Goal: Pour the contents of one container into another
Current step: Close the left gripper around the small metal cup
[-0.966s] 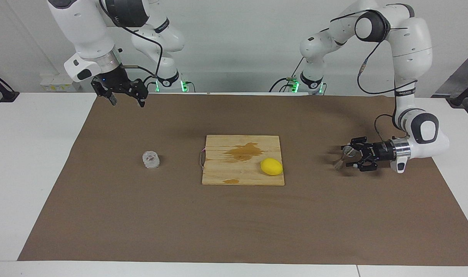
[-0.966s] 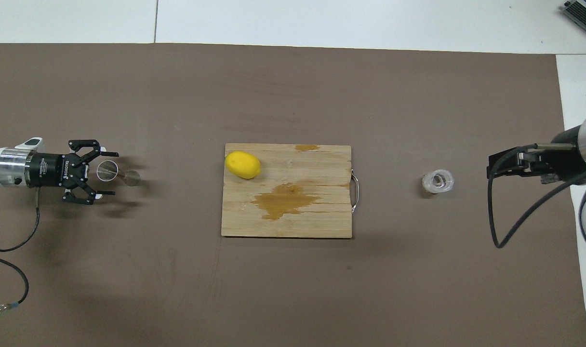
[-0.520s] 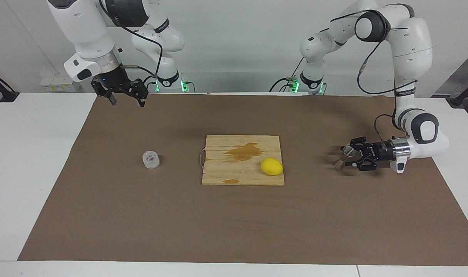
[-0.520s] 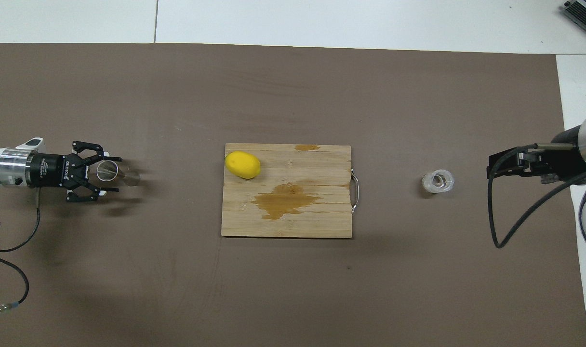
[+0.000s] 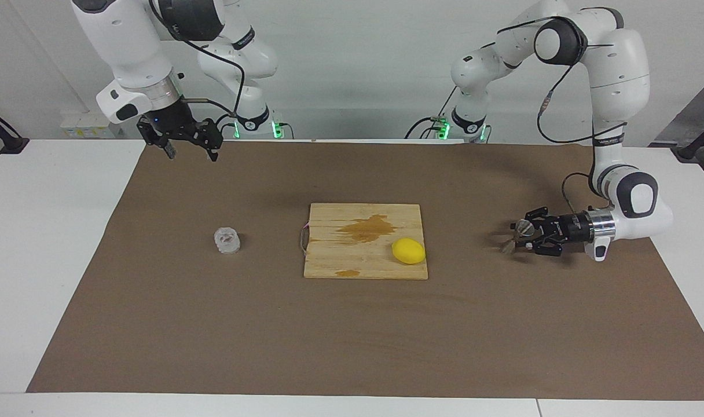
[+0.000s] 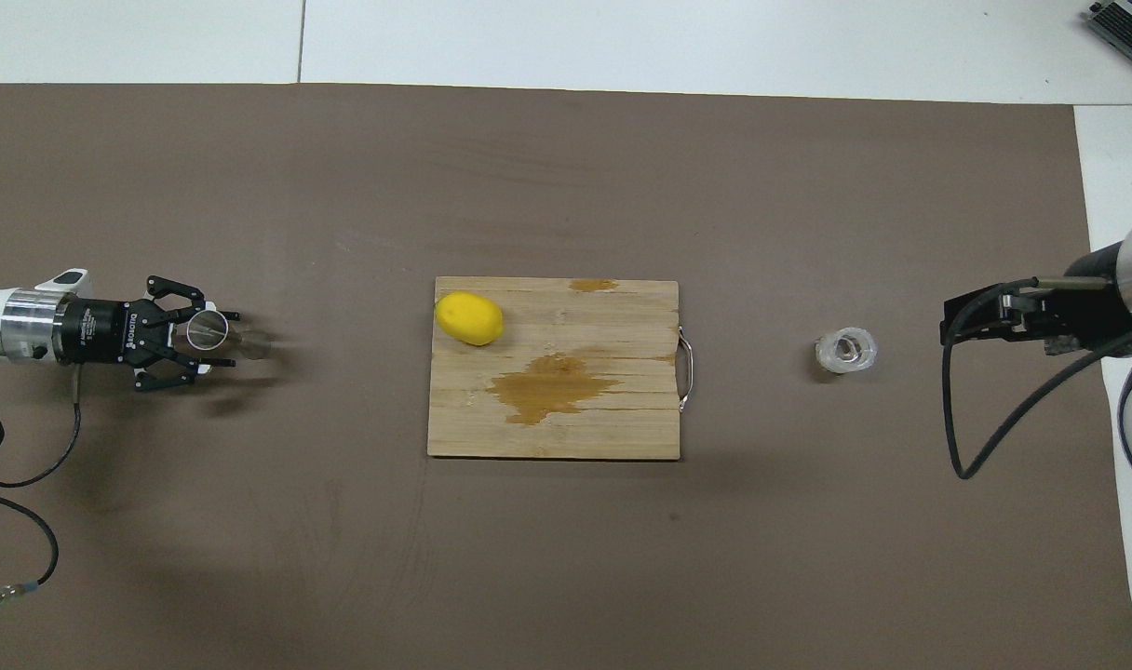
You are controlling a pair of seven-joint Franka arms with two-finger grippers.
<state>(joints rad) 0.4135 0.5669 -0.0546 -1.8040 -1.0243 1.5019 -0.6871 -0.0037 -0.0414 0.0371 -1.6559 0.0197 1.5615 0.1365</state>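
Note:
The silver hourglass jigger (image 5: 514,237) (image 6: 214,331) stands on the brown mat at the left arm's end of the table. My left gripper (image 5: 520,234) (image 6: 225,339) lies low and level around it, one finger on each side, the gap narrow. Whether the fingers touch the metal I cannot tell. The small clear bumpy cup (image 5: 227,240) (image 6: 846,350) stands alone toward the right arm's end. My right gripper (image 5: 190,152) (image 6: 948,322) waits open in the air over the mat's edge close to its base, empty.
A wooden cutting board (image 5: 340,260) (image 6: 566,433) with a metal handle and a brown wet stain lies mid-table between cup and jigger. A yellow lemon (image 5: 409,251) (image 6: 469,317) sits on its corner toward the left arm's end. White tabletop borders the mat.
The left gripper's fingers have drawn in steadily around the jigger, and the hand has edged slightly toward it. The right arm, cup, board and lemon have not moved.

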